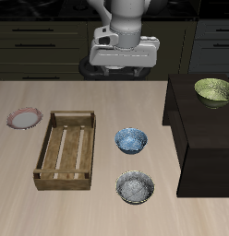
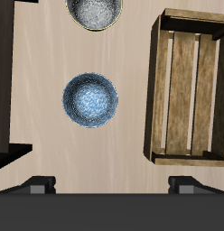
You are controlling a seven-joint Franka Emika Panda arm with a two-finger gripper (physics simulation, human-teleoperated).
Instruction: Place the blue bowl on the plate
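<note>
The blue bowl stands on the table beside a wooden crate; in the wrist view it shows bright blue with a lighter patterned inside. The plate, pale with a pinkish-red rim, lies on the far side of the crate from the bowl and is out of the wrist view. My gripper hangs high above the table's back part, farther back than the blue bowl. It is open and empty, with its fingertips spread wide.
The wooden crate lies between bowl and plate. A paler blue-grey bowl stands nearer the table's front edge. A green bowl sits on a dark raised block at the table's side.
</note>
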